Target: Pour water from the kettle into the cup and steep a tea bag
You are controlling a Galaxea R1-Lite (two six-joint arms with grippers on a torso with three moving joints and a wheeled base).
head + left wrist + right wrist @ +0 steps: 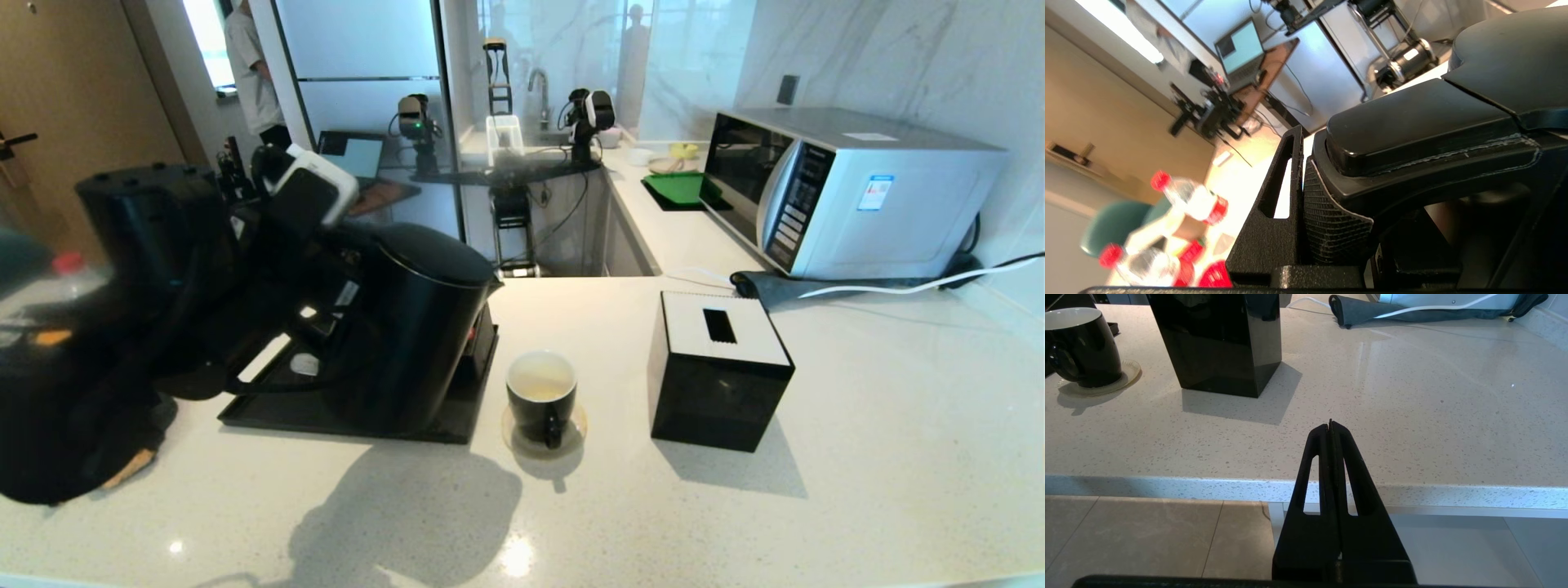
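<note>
One kettle (412, 327) is held tilted above a flat black tray (269, 416) at the left of the tabletop (857, 457), spout toward the cup (541, 398). We note the left claw (1306, 192) at the kettle's handle (1425, 126), on the side away from the cup; in the left wrist view its ribbed pad (1327, 220) presses against the handle, so we read it as clamped there. The cup sits on a small saucer (571, 441) just right of the tray, white interior holding a pale yellowish liquid. A black tissue box (718, 371) stands right of the cup, apart from it. The right claw (1330, 428) hangs off the tabletop's near edge, fingers pressed together on nothing, well apart from cup and kettle. A microwave (849, 192) sits at the back right.
</note>
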